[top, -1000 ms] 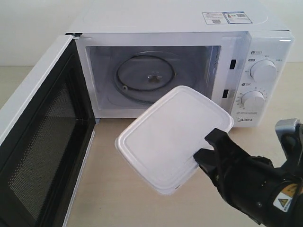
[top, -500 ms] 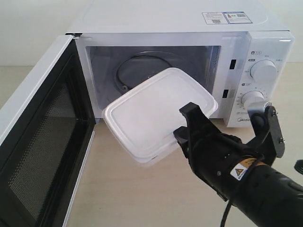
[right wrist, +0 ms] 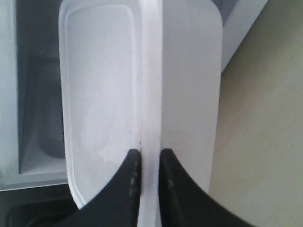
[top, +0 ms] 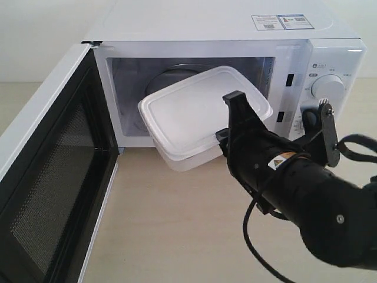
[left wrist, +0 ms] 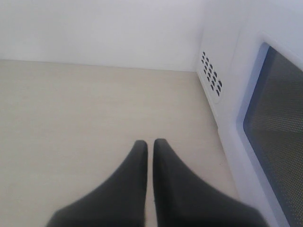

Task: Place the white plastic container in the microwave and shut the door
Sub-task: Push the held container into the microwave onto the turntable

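On the pale, matt worktop [top: 165, 224], the microwave [top: 194, 23] fills 12 o'clock of the exterior view: a boxy white shell of smooth painted metal, with printed stickers [top: 281, 22] on top and round dials [top: 327, 88] at 3 o'clock. Its door [top: 53, 177] stands swung wide at 8 o'clock, with a black inner frame around a dark, finely meshed window. The right arm reaches in from 4 o'clock, black and glossy. The container [top: 188, 112] is a translucent white plastic box with rounded corners and a flat rimmed lid. It is held clear of the worktop, tilted, with its far end at the mouth of the cavity and covering most of the glass turntable [top: 168, 73]. The right arm's fingers [right wrist: 134, 163] are clamped on the lid's rim at its near end. The left arm's fingers [left wrist: 142, 153], tapered and black, are pressed together on nothing, beside the door's outer face.

A second ago the container hung lower, toward 5 o'clock, clear of the opening. It has since risen toward the cavity.
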{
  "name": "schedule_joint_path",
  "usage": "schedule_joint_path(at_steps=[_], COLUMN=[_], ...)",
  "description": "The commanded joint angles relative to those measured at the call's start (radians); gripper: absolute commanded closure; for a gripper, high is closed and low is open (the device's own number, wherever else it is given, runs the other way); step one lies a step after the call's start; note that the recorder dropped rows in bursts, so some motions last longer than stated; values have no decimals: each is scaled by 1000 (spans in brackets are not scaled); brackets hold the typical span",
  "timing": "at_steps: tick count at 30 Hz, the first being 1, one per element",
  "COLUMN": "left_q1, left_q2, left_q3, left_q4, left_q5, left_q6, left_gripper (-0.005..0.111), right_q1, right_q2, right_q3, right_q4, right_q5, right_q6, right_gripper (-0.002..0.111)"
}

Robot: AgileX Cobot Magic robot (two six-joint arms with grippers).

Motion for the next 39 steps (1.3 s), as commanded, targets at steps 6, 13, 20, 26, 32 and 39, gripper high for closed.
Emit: schedule_joint_path(at_steps=[6, 13, 20, 26, 32, 39], left_q1=[4, 4, 4, 4, 4, 4], left_q2=[-2, -2, -2, -2, -2, -2], left_q3=[4, 4, 4, 4, 4, 4], left_q4=[-1, -1, -1, -1, -1, -1], left_q5=[3, 3, 3, 3, 3, 3], left_q6=[-8, -8, -8, -8, -8, -8], left_gripper=[102, 102, 102, 102, 102, 102], right_q1=[-67, -67, -67, -76, -76, -89], right_q2=[70, 173, 246, 286, 321, 358], right_q3=[-111, -200, -233, -233, -289, -361], right_q4=[-54, -54, -38, -39, -40, -18], right_q5=[72, 45, -47, -98, -109, -102], right_q6=[-32, -2, 43, 79, 75, 48], right_gripper=[108, 108, 108, 108, 108, 108])
